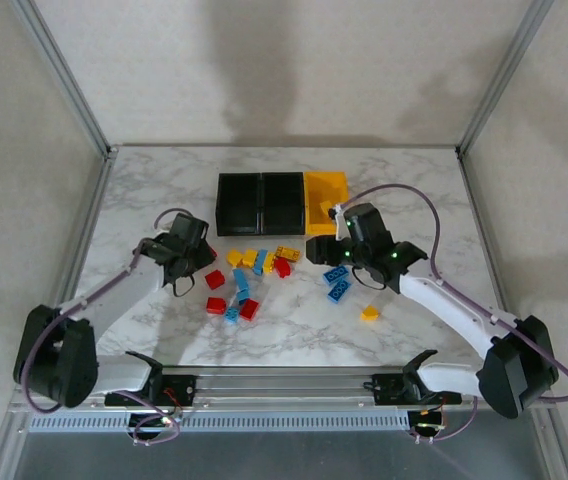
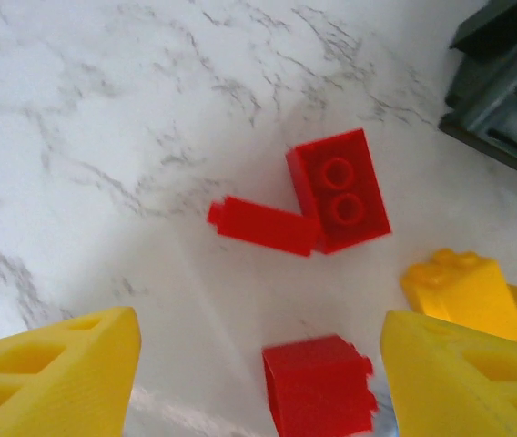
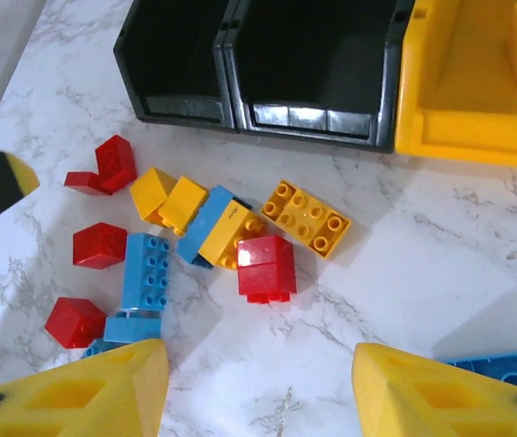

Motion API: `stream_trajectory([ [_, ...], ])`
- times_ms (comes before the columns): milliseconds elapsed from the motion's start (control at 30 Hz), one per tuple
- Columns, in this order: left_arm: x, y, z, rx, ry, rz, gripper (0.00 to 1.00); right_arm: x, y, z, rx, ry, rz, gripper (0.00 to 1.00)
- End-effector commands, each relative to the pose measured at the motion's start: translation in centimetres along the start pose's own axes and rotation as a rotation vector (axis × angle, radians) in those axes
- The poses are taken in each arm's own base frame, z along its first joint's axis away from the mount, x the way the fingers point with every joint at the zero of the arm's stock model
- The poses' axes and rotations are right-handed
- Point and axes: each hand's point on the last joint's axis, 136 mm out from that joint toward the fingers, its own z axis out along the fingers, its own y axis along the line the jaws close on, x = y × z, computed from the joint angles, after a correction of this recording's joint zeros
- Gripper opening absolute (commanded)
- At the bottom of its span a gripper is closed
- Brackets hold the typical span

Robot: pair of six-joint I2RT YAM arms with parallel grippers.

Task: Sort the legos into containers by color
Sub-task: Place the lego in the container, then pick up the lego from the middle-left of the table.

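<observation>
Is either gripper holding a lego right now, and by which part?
Nothing is held. The left gripper is open above a red brick lying on the table; the right gripper is open with nothing between its fingers.

Both arms reach forward off their bases at the near edge of the worktop (image 1: pixel 144 190) and angle in toward each other. The left arm (image 1: pixel 114 295) runs its white forearm up to a black wrist, with the left end effector (image 1: pixel 192 262) tipped down. On its wrist cam the yellow fingers (image 2: pixel 54 373) sit wide apart. The right arm (image 1: pixel 444 300) mirrors that, and the right end effector (image 1: pixel 326 248) is a touch further forward. There are green LEDs (image 1: pixel 394 256) lit on the wrist and a purple cable (image 1: pixel 394 187) looping over it. Jaws are spread wide there too.
</observation>
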Motion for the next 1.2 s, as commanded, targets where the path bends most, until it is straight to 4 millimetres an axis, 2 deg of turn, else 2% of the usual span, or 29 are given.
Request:
stream_trajectory([
  [0, -1.0, -0.1, 0.6, -0.023, 0.042, 0.127, 0.71, 0.0, 0.6, -0.6, -0.033, -0.034, 0.010, 0.56],
  [233, -1.3, -1.3, 3.3, 0.002, 0.160, 0.214, 0.73, 0.1, 0.2, -0.6, -0.014, -0.033, 0.010, 0.55],
  [433, -0.7, -0.2, 4.5, -0.023, 0.226, 0.244, 0.71, 0.3, -0.2, -0.5, 0.003, -0.032, 0.011, 0.56],
  [633, -0.2, 0.5, 5.0, -0.017, 0.253, 0.239, 0.67, 0.5, -0.4, -0.2, 0.006, -0.022, 0.018, 0.56],
  [767, 0.7, 1.0, 6.0, -0.031, 0.286, 0.242, 0.60, 0.3, -0.3, -0.1, 0.004, -0.025, 0.018, 0.55],
  [1167, 1.3, 2.6, 6.1, -0.058, 0.299, 0.241, 0.64, 0.3, -0.3, 0.2, 0.005, -0.020, 0.023, 0.55],
])
